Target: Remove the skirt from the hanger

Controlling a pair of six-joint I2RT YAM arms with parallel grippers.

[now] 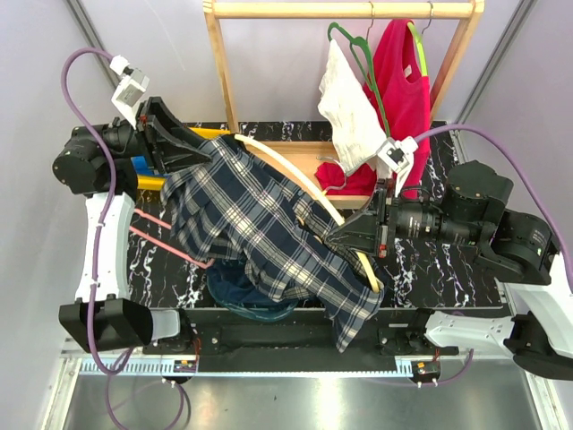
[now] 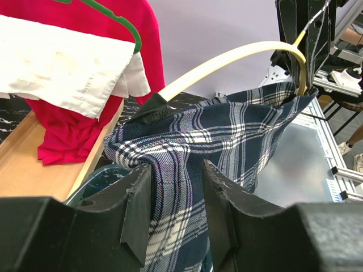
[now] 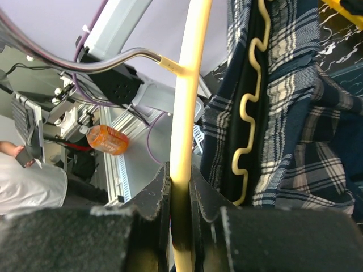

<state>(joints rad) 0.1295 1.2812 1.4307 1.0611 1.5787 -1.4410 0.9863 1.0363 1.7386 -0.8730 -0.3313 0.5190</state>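
One container we can make out is the low wooden tray [image 1: 300, 154] at the foot of the wooden rack [image 1: 224, 81] along the bench's [image 1: 430, 264] back edge. A fold of the red garment [image 1: 405, 85] rests in it, below a white garment [image 1: 351, 112] on a green hanger [image 1: 355, 51]. The plaid skirt [image 1: 260, 224] stretches from the back-left corner across the middle, and its hem spills over the front edge. It is still on the cream hanger [image 1: 295, 176], whose wavy clip bar lies against the fabric. The left gripper [image 2: 174, 190] has its jaws drawn in on a bunched fold of the skirt near the back-left corner. The right gripper [image 3: 180, 190] is clamped tight on the hanger's arm, right of centre. Open bench shows mainly toward the right edge. A pink hanger [image 1: 166, 240] lies near the left edge, and something denim-blue [image 1: 251, 296] sits under the skirt by the front edge; we cannot tell what it is.
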